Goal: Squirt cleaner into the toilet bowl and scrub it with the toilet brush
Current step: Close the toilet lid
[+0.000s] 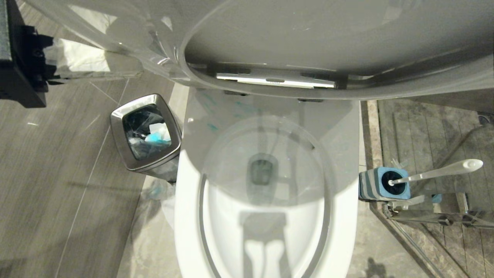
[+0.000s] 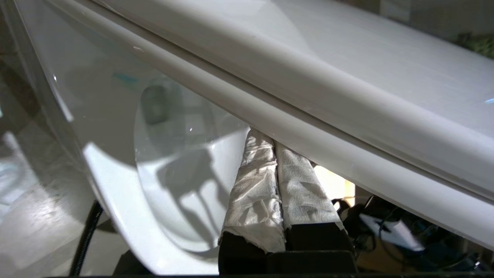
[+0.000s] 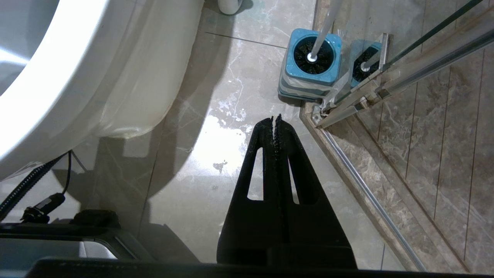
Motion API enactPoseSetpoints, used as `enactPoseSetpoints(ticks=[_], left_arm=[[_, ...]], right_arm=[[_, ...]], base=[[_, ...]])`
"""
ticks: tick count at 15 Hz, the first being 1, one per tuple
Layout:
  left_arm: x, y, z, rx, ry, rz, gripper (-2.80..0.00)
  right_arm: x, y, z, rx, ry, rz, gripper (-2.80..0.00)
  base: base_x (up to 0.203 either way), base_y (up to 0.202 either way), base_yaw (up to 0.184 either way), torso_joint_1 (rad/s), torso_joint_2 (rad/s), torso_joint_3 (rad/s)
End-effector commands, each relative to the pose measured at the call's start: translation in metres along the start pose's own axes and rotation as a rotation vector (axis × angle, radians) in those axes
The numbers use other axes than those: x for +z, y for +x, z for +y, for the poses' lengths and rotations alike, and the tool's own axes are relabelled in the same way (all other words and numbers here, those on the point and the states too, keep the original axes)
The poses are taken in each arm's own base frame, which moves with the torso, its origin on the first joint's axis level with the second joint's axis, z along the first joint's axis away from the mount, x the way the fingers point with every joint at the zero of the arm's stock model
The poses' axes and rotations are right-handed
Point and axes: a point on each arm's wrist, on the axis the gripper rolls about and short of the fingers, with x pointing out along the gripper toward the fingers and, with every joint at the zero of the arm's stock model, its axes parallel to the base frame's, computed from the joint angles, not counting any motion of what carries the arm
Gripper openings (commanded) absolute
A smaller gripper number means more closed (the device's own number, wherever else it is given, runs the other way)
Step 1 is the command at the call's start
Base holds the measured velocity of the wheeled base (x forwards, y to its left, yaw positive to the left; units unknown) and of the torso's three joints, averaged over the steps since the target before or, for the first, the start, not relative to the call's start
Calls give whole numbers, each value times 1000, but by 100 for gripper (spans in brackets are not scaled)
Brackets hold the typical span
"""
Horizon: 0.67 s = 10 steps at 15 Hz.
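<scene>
The white toilet bowl [image 1: 266,216] fills the middle of the head view, with its seat and lid [image 1: 308,46] tilted up across the top. Faint blue streaks of cleaner [image 1: 210,126] mark the porcelain at the back of the rim. In the left wrist view my left gripper [image 2: 272,141] is shut, its fingers wrapped in white tissue and their tips against the underside of the raised seat edge [image 2: 308,116]. The toilet brush [image 1: 436,172] stands in its blue-topped striped holder [image 1: 380,184] right of the bowl. My right gripper [image 3: 276,117] hangs shut and empty over the floor, short of the holder [image 3: 308,65].
A square steel bin [image 1: 146,131] with blue-stained tissues stands left of the bowl. A glass shower door with a metal frame [image 1: 424,216] runs just behind the brush holder and mirrors it. My black left gripper juts in at the far left.
</scene>
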Motion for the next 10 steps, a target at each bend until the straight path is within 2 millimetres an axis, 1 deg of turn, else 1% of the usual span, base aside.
enactPoseSetpoints(ticks=[1,5,10], left_arm=[[-4,1,2,12,34,37,-280],[-7,5,5,50,40,66,-280],[-7,11,7,93,43,63,-280]], right_arm=[[0,0,0,0,0,0,-280],[0,0,0,0,0,0,-280],[0,0,0,0,0,0,-280]], base=[[0,0,0,0,0,0],[0,0,0,0,1,13],[0,0,0,2,0,167]])
